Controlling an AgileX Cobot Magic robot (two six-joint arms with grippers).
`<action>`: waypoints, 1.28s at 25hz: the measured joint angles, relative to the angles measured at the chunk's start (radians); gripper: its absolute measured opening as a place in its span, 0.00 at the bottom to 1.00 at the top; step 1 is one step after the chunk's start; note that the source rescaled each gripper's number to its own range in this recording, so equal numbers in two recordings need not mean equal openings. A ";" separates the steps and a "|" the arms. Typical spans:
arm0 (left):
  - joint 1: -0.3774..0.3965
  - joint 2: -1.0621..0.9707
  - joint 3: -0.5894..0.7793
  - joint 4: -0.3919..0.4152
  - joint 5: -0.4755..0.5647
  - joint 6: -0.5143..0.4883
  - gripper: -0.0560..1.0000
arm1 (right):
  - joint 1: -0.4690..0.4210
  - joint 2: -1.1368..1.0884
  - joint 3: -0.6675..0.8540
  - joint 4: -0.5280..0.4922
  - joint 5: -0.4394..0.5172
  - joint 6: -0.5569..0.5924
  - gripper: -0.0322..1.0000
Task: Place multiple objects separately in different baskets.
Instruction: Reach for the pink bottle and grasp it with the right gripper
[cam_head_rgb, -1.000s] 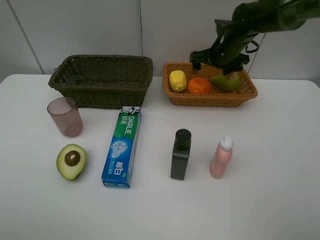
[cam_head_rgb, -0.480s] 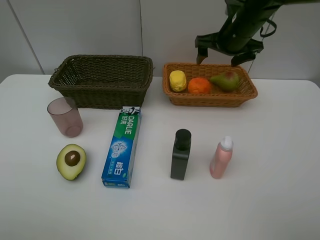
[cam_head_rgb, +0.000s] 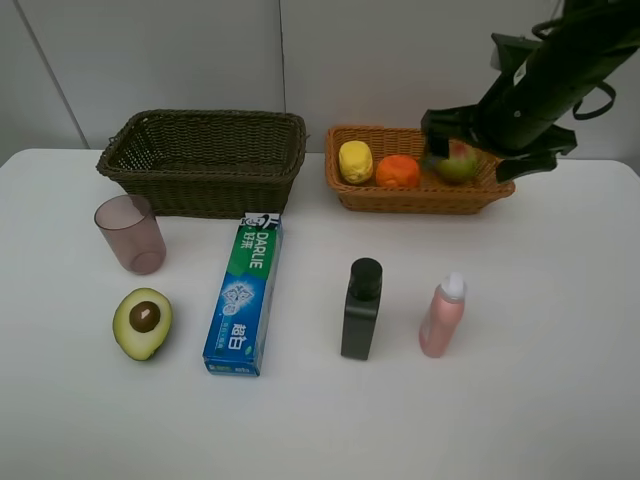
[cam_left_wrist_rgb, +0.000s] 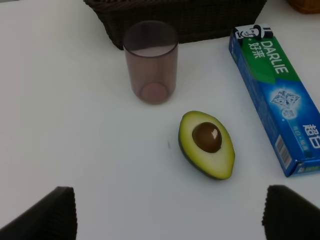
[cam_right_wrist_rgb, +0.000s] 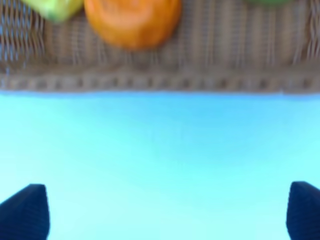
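Note:
The lemon, orange and red-green pear lie in the light tan basket. My right gripper hovers open and empty over that basket's right end, partly covering the pear. The blurred right wrist view shows the orange and the basket rim beyond the open right gripper. The dark basket holds nothing I can see. My left gripper is open and held back, facing the halved avocado, mauve cup and toothpaste box.
On the white table, the black bottle and the pink white-capped bottle stand upright in front of the tan basket. The cup, avocado and toothpaste box sit before the dark basket.
My right gripper rose out of the tan basket, leaving the pear there, then swung right and toward the basket's front edge. Nothing on the table has moved.

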 joint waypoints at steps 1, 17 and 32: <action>0.000 0.000 0.000 0.000 0.000 0.000 0.98 | 0.000 -0.014 0.035 0.018 -0.012 0.000 1.00; 0.000 0.000 0.000 0.000 0.000 0.000 0.98 | 0.175 -0.076 0.218 0.036 0.001 0.231 1.00; 0.000 0.000 0.000 0.000 0.000 0.000 0.98 | 0.188 -0.039 0.303 0.057 0.020 0.329 1.00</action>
